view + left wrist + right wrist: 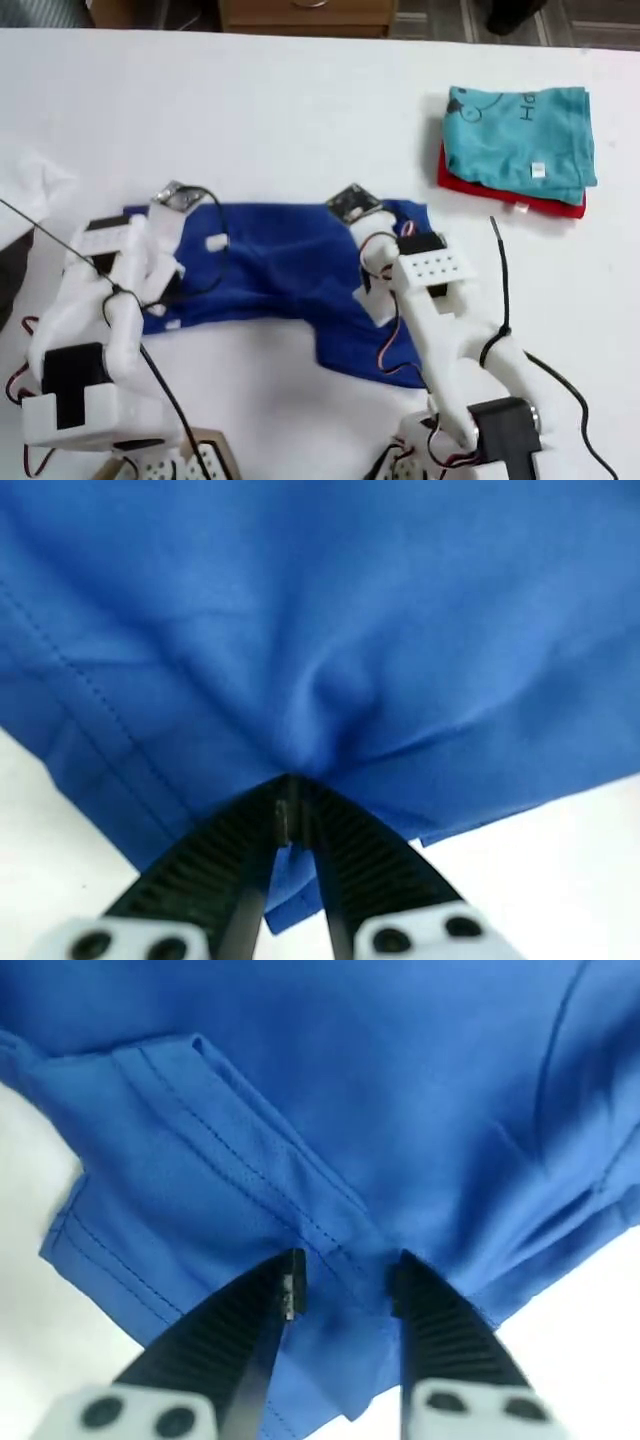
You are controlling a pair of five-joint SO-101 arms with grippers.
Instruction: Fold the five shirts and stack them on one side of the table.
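Blue shirt sits pinched in the left pincer; the right pincer gapes astride its hem. A one-sided lift could skew the fold.

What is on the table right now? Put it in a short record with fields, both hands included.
surface: white table
being worked: blue shirt, spread out and rumpled, lying between the two arms
left hand: shut on a pinched-up fold of the blue shirt
right hand: open, straddling a stitched hem of the blue shirt
stack: folded teal shirt on top of a folded red shirt, at the far right of the table, apart from the blue shirt
folded shirts visible: two
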